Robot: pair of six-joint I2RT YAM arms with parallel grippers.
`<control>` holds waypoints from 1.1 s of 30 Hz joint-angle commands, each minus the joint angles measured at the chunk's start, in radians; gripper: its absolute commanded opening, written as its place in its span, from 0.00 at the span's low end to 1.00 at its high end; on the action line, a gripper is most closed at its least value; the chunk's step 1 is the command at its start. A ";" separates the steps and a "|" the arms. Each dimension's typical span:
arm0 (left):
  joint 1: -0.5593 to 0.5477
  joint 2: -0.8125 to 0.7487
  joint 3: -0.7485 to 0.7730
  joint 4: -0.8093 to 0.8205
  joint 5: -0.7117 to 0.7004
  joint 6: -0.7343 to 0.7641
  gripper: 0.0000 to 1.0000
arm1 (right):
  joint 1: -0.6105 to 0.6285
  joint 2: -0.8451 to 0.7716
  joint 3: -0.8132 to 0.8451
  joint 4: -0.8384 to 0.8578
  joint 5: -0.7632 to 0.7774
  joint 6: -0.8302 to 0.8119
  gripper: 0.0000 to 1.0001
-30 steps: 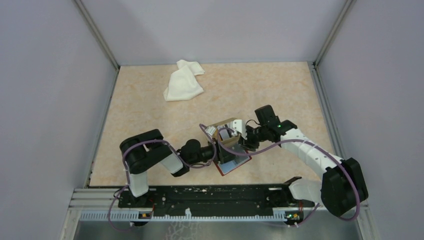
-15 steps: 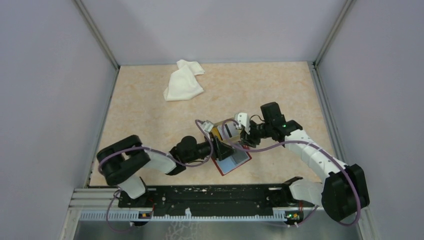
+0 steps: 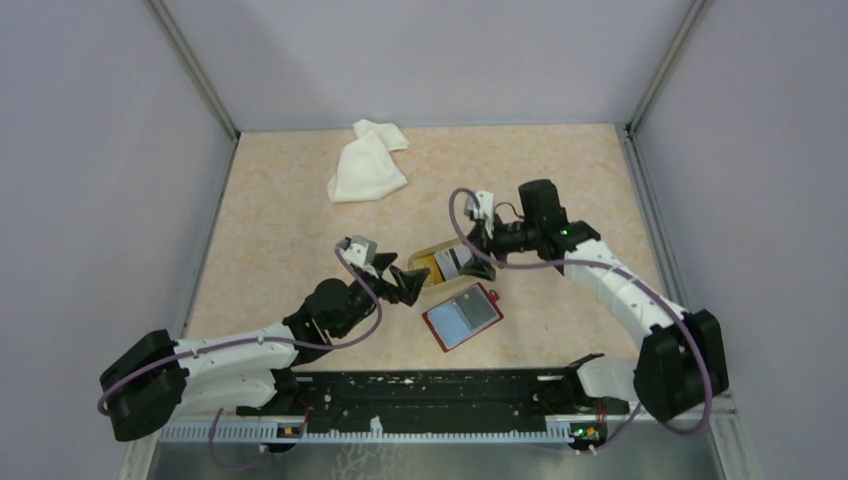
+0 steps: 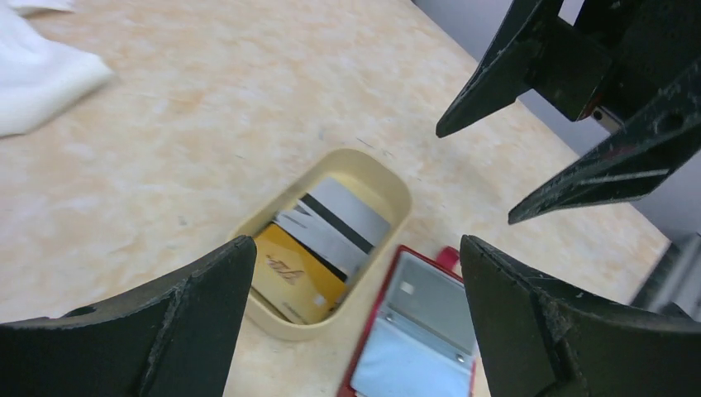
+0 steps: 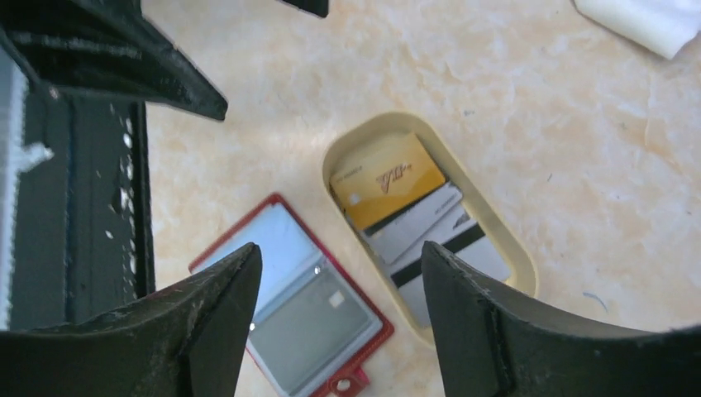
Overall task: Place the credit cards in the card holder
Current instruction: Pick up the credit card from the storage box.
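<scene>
Fixed overhead view from behind, wrist views close, angled down, all sharing dish (image 4: 402, 192) and card holder (image 4: 417, 331)

A robotics lab test cell is indicated: a marbled bench (image 3: 300, 200) is enclosed by plain violet-grey panels (image 3: 100, 150) on metal posts (image 3: 197, 70), with a left arm (image 3: 240, 350) and a right arm (image 3: 612, 285) bolted to a black rail (image 3: 430, 395).

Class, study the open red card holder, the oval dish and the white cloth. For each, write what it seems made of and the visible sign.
Card holder: red leather-like cover, maybe imitation, with clear glossy plastic pockets that reflect light.
Oval dish: probably moulded plastic, smooth matt beige, even rounded rim.
White cloth: soft fabric, judging by its crumpled folds.
</scene>
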 commanded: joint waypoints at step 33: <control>0.012 0.329 -0.110 0.202 -0.362 -0.254 0.48 | 0.071 0.591 0.181 0.334 0.265 0.823 0.56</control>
